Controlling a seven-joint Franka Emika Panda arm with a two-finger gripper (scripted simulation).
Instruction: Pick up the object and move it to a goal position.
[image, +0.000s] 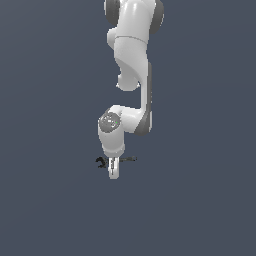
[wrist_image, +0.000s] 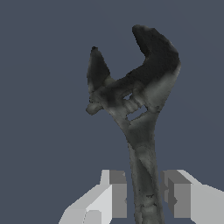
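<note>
The object, a small dark grey-black wrench (image: 102, 162), is held between my gripper's fingers. Its open jaw points to the exterior view's left and its slim handle runs right. My gripper (image: 113, 171) has come straight down over the handle's middle. In the wrist view the wrench (wrist_image: 140, 100) fills the frame, with its jaw end far from the fingers. The gripper (wrist_image: 144, 194) straddles the handle. The fingers are closed on the handle, so it is clamped.
The white arm (image: 131, 55) hangs down from the top of the exterior view. Nothing but the dark grey backdrop (image: 200, 200) surrounds the wrench. No goal marker shows.
</note>
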